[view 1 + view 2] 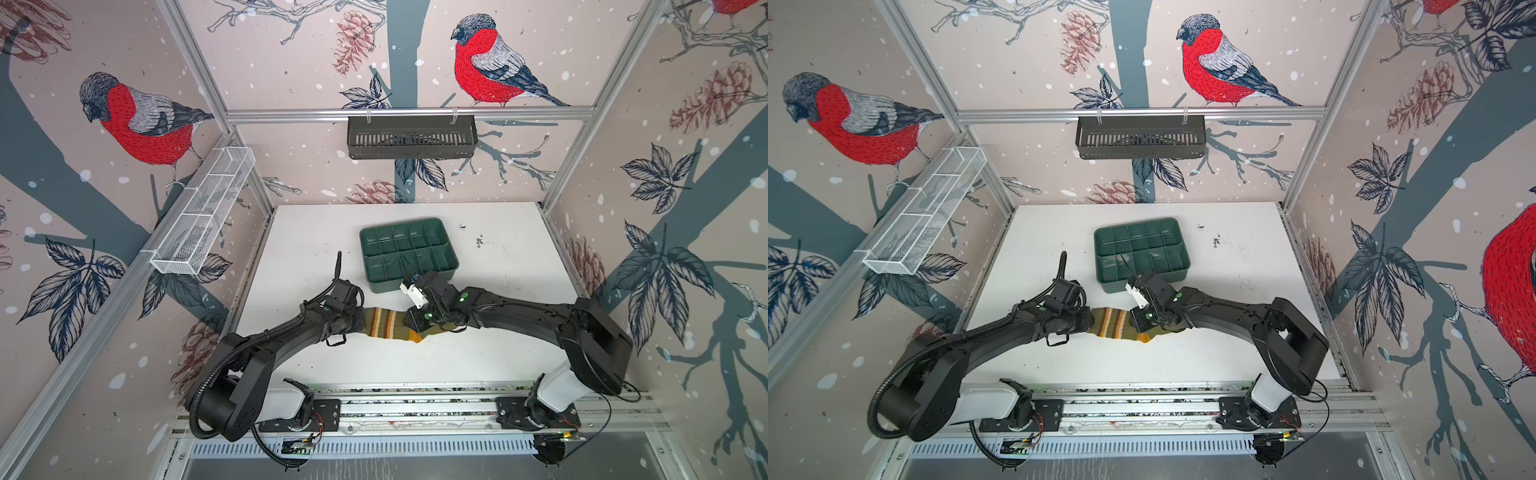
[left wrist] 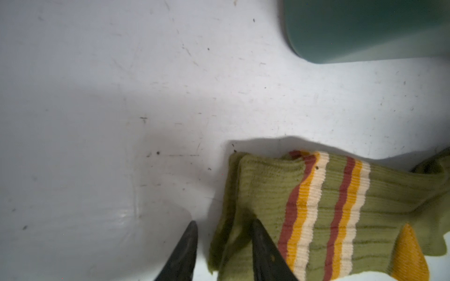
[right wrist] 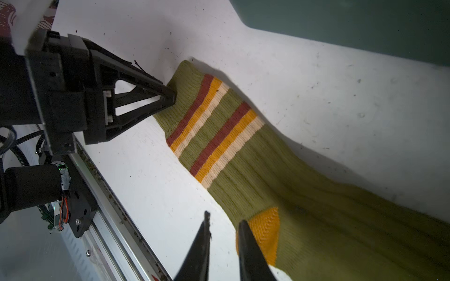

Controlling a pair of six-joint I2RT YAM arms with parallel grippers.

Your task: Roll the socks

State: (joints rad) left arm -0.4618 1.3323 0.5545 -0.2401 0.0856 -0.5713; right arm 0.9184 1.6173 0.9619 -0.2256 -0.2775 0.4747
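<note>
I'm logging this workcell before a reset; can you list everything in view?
table: one, white, scuffed, floor of the cell
tray: one, dark green, compartmented, mid-table
socks: apparently two stacked, olive-green with mustard heel and brown, orange, cream stripes, flat on the table in front of the tray
mesh basket: one, white, on the left wall rail
slotted basket: one, black, on the back rail
left pincer: one, black, open, at the cuff edge
right pincer: one, black, open, at the heel

tray (image 1: 384, 286) close behind, table (image 1: 374, 365) front seemingly free
</note>
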